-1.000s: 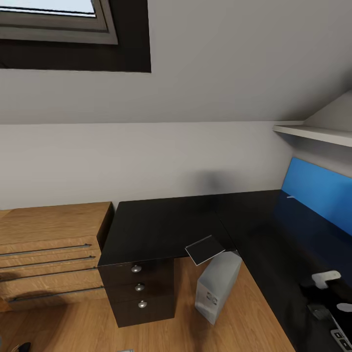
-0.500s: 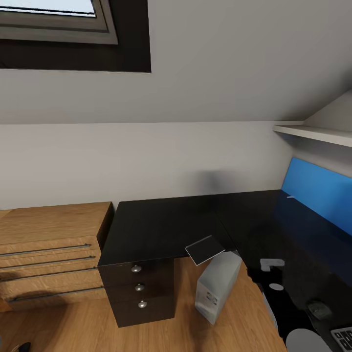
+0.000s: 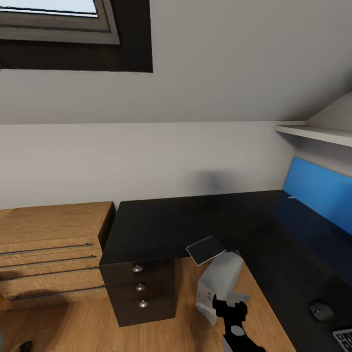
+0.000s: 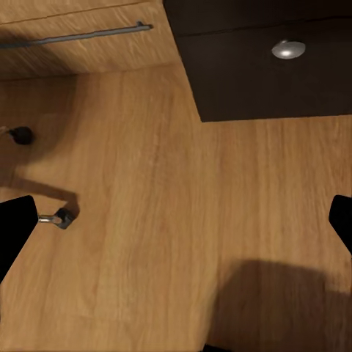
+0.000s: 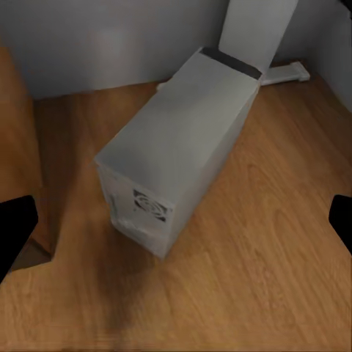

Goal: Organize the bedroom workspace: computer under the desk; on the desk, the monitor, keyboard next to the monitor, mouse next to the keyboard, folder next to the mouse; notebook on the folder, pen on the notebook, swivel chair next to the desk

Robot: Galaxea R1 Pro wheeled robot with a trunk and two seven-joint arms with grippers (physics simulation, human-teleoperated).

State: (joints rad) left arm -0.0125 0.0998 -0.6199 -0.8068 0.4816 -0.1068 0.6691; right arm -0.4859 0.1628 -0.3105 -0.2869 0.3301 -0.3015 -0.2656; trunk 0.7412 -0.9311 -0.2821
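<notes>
The computer [image 3: 218, 286] is a pale grey tower standing tilted on the wood floor beside the desk's inner corner; in the right wrist view the computer [image 5: 176, 154] lies straight ahead. My right gripper [image 3: 233, 304] hangs open just in front of it, with nothing between its fingers [image 5: 15, 227]. The dark notebook [image 3: 205, 249] overhangs the black desk's [image 3: 166, 225] edge above the tower. A small black mouse [image 3: 320, 310] and a corner of the keyboard [image 3: 344, 337] sit on the desk's right wing. The thin pen [image 3: 292, 197] lies by the blue panel. My left gripper [image 4: 176, 220] is open over bare floor.
The dark drawer unit [image 3: 139, 293] with round knobs stands under the desk's left end, with light oak drawers [image 3: 49, 254] beside it. A white shelf [image 3: 313, 133] juts out at the upper right. Chair casters [image 4: 59, 218] show on the floor near my left gripper. A white desk leg [image 5: 257, 29] rises behind the tower.
My right arm has swung from above the desk's right wing leftward and down to the floor in front of the computer. The view itself has shifted very slightly.
</notes>
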